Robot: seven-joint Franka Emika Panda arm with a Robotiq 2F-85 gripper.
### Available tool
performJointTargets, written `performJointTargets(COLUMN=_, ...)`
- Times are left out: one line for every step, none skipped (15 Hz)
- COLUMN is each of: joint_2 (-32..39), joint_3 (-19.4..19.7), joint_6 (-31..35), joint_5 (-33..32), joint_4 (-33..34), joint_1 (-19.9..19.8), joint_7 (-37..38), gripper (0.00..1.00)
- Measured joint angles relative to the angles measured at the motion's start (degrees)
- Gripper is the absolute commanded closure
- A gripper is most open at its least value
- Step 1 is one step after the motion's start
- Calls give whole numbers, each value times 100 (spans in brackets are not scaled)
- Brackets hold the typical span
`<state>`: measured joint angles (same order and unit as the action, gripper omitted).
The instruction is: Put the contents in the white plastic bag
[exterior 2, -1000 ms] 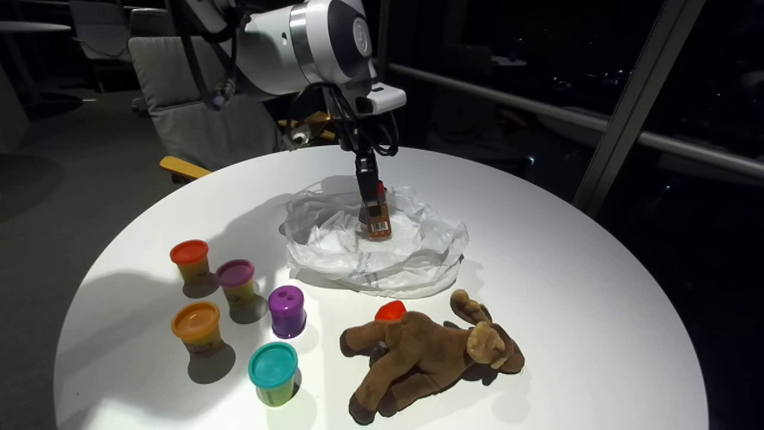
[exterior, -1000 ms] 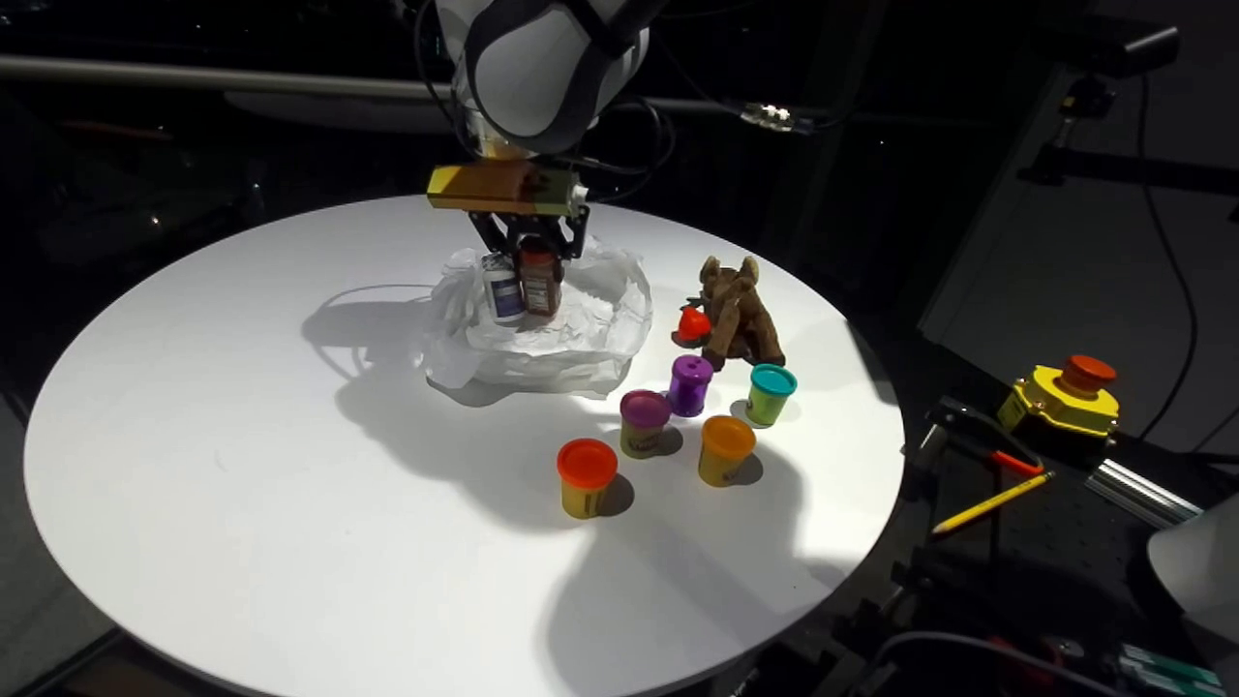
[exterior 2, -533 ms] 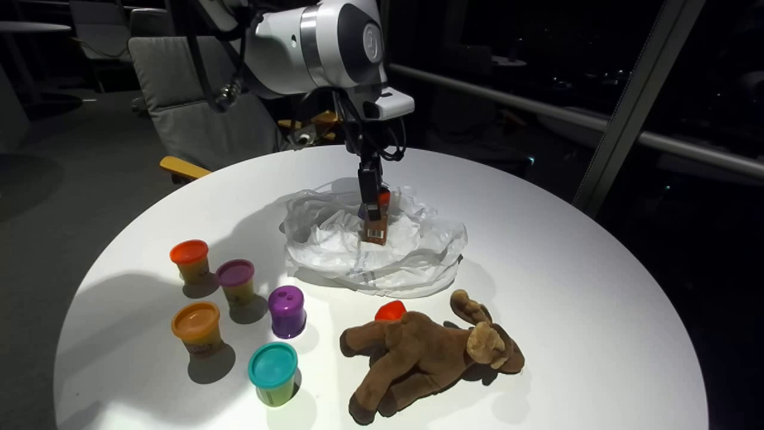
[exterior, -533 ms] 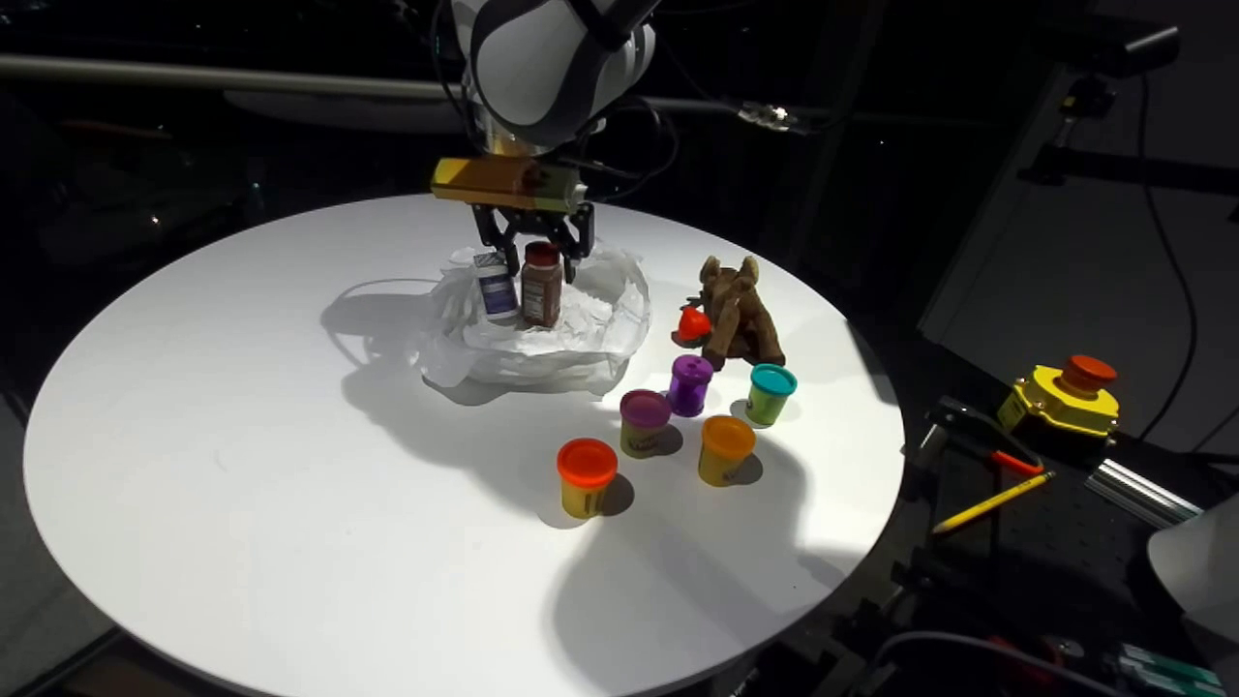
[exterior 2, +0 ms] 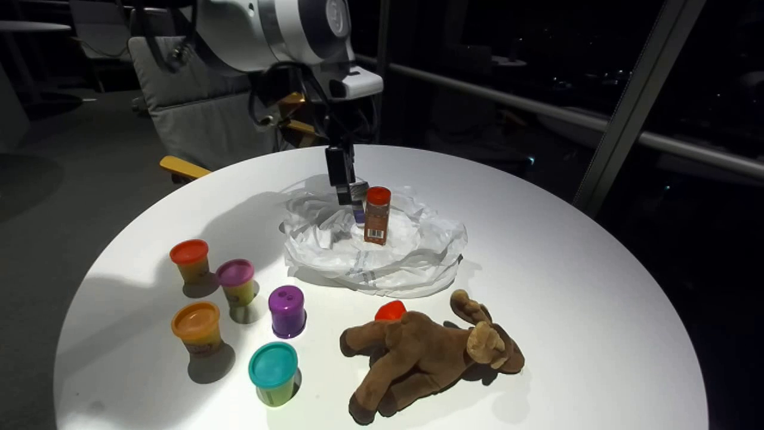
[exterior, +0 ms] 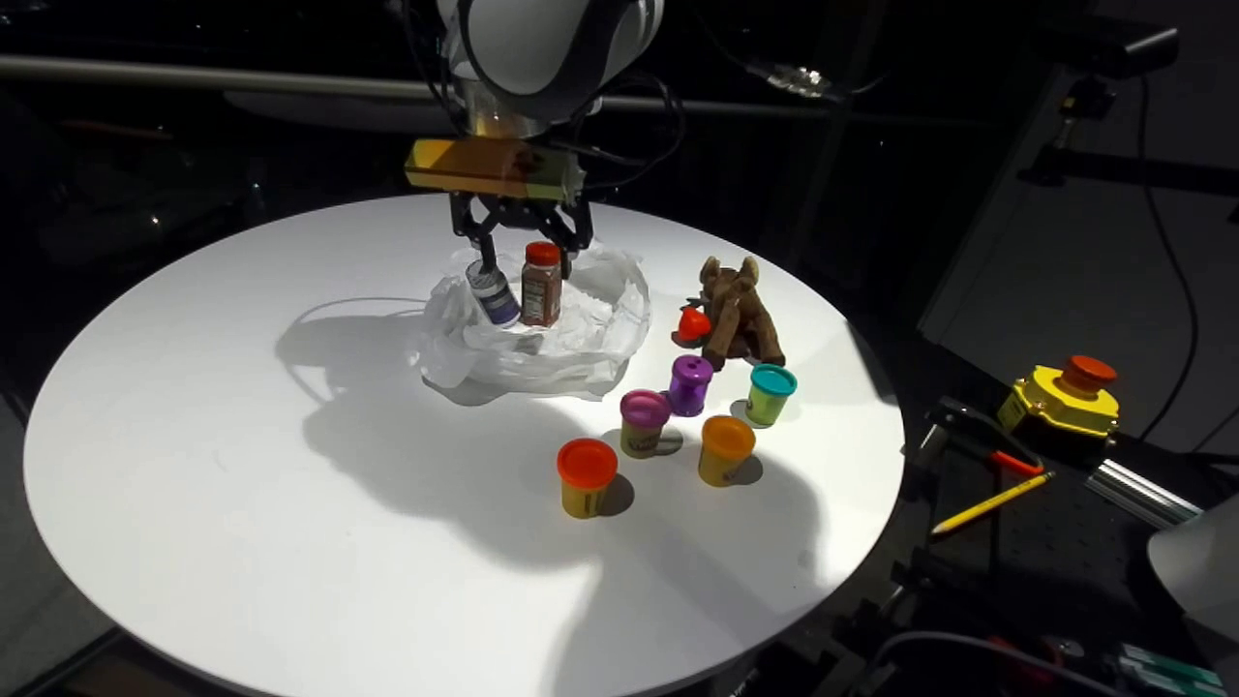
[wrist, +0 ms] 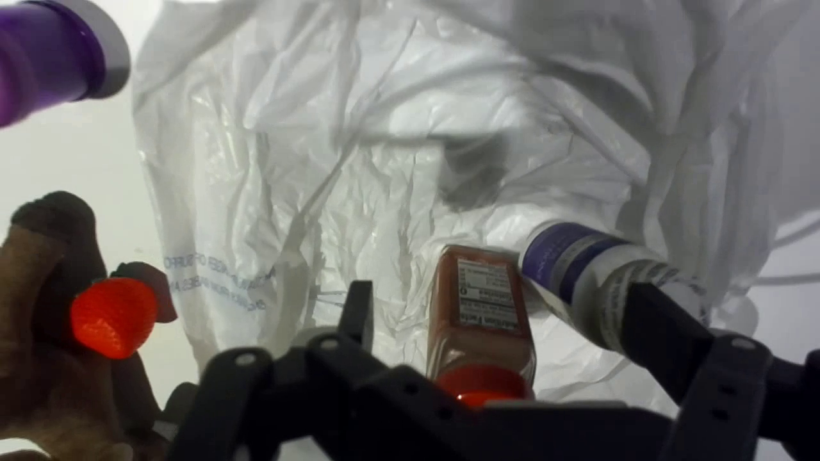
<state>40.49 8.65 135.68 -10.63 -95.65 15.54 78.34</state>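
Brown and red-lidded, the jar stands upright in the white plastic bag, just beside the claw, its jaws wide apart. The white bottle tilts at one jaw tip, contact unclear. Farther from the claw, cups and the toy animal rest on the table.

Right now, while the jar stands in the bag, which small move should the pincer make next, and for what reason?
Probably a slow lift straight up. The pincer stands open, the jar is upright in the bag with no grip on it, and a finger seems to touch the tilted bottle; going sideways could knock it over.
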Motion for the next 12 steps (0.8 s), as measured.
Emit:
performJointTargets(joint_2=-240, joint_3=-1, joint_6=79, joint_5=-84, joint_4=-259, joint_1=153, joint_7=87, gripper=0)
performJointTargets(joint_2=-481, joint_3=-11, joint_6=150, joint_5=-182, joint_4=-514, joint_1=303, joint_7=165, gripper=0)
performJointTargets(joint_2=-716, joint_3=-52, joint_6=228, joint_5=-259, joint_4=-778, joint_1=442, joint_7=198, gripper=0)
performJointTargets(joint_2=-934, joint_3=-146, joint_6=318, joint_5=-291, joint_4=-1035, joint_1=543, joint_7=201, gripper=0)
performJointTargets(joint_2=-1125, joint_3=-280, joint_6=383, joint_5=-313, joint_4=-1280, joint_1=617, joint_7=197, gripper=0)
performJointTargets(joint_2=-1279, joint_3=-424, joint_6=439, joint_5=-318, joint_4=-1504, joint_1=668, joint_7=194, gripper=0)
performJointTargets(joint_2=-1386, joint_3=-577, joint_6=487, joint_5=-318, joint_4=-1698, joint_1=684, joint_7=188, gripper=0)
performJointTargets(joint_2=-1437, joint_3=-718, joint_6=548, joint_5=-312, joint_4=-1865, joint_1=682, joint_7=171, gripper=0)
performJointTargets(joint_2=-1444, joint_3=-826, joint_6=582, joint_5=-310, joint_4=-2004, joint_1=681, joint_7=167, gripper=0)
performJointTargets(joint_2=-1426, joint_3=-899, joint_6=611, joint_5=-310, joint_4=-2137, joint_1=684, joint_7=167, gripper=0)
performJointTargets(joint_2=-1393, joint_3=-937, joint_6=635, joint_5=-313, joint_4=-2250, joint_1=693, joint_7=173, gripper=0)
performJointTargets(joint_2=-1353, joint_3=-946, joint_6=649, joint_5=-323, joint_4=-2342, joint_1=704, joint_7=176, gripper=0)
